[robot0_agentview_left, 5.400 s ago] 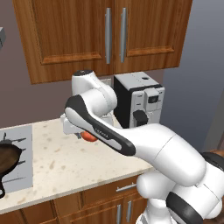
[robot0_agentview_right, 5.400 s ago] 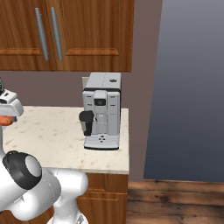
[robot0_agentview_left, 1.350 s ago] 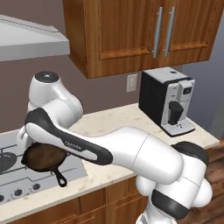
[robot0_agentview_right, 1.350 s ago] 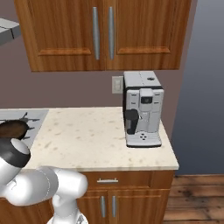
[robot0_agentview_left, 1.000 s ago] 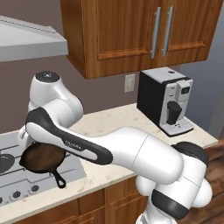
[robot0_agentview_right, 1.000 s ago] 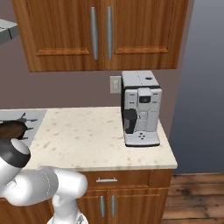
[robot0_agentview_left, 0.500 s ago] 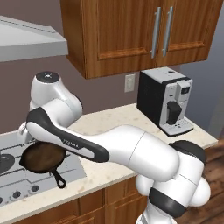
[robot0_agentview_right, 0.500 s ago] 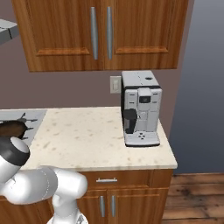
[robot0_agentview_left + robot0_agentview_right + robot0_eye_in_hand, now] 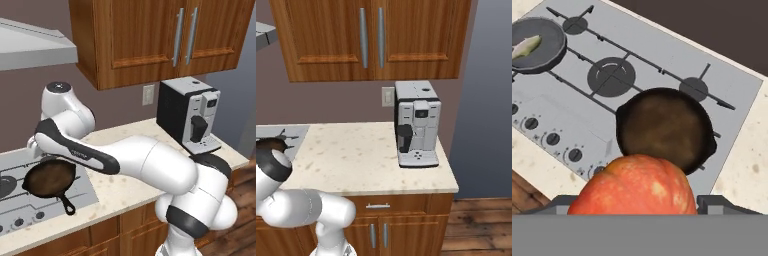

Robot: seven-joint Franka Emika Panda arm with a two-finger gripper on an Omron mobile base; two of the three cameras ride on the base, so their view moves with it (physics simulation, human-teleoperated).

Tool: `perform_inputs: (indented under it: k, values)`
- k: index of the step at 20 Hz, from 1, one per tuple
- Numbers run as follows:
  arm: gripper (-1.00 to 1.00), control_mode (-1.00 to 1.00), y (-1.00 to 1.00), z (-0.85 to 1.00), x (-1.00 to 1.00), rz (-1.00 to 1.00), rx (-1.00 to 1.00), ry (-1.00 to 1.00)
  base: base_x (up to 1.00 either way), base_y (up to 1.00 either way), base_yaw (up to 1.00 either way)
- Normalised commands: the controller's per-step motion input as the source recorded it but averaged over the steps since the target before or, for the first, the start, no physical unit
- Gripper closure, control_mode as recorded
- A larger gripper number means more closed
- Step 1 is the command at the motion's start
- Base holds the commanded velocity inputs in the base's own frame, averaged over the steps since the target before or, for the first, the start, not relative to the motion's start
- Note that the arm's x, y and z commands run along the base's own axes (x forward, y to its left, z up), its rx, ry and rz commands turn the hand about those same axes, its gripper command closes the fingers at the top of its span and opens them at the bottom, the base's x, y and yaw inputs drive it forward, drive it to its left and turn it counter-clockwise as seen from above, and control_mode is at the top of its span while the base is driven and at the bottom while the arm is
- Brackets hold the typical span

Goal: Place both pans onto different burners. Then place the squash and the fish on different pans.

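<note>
1. Overhead, the hand view looks down on the silver-grey cooktop (image 9: 662,60), with the squash (image 9: 632,186) large and close at the bottom of the picture, between the two finger tips.
2. The gripper (image 9: 634,202) has its jaws spread wide with the squash filling the gap; the contact itself is hidden by the fruit, so it seems clamped on the squash, though I cannot be sure.
3. The rusty brown skillet (image 9: 664,129) sits on a burner near the cooktop's right side, directly beyond the squash, and nothing lies in it.
4. The dark grey pan (image 9: 536,44) rests on a far-left burner, and the fish (image 9: 525,46) lies inside it.
5. The large central burner (image 9: 611,76) stands between the two pans.
6. From the left base view, the skillet (image 9: 49,178) shows on the cooktop with its short handle pointing toward the front edge, under the bent arm.
7. A coffee machine (image 9: 189,116) stands at the far right of the speckled counter (image 9: 351,155), well apart from the cooktop.
</note>
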Motion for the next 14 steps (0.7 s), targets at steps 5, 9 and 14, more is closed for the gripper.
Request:
perform_inputs:
  k: [5,9,14]
  values:
    - [1.0,-1.0,0.0,-0.23,0.21,-0.11,0.0,0.04,0.0,0.0,0.0]
    - [1.0,-1.0,0.0,-0.25,0.21,-0.14,0.0,0.06,0.0,0.0,0.0]
    - [1.0,-1.0,0.01,-0.19,0.22,-0.13,-0.01,0.06,0.0,0.0,0.0]
